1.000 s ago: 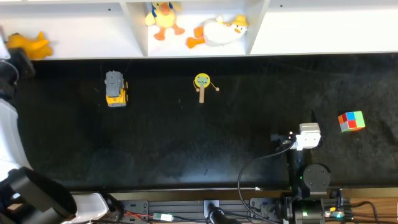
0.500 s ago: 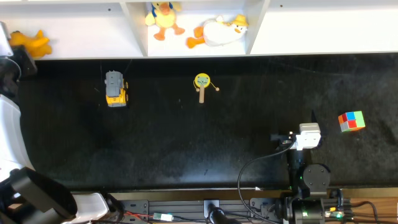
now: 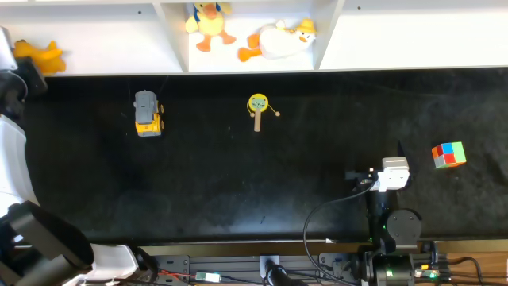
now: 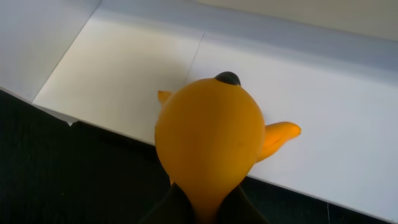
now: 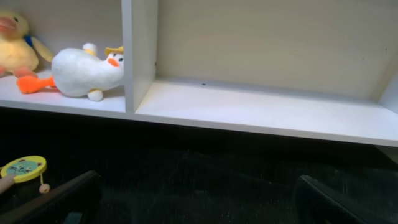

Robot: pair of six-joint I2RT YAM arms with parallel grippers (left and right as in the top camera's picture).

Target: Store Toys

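We see a yellow plush duck and a white plush duck in the shelf's middle compartment. The left end effector clasps a smooth orange toy; the right end effector is released.

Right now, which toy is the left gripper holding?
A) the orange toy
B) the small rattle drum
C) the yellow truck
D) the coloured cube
A: the left gripper is shut on the orange toy at the white shelf edge, while the truck, rattle drum and cube lie on the black mat.
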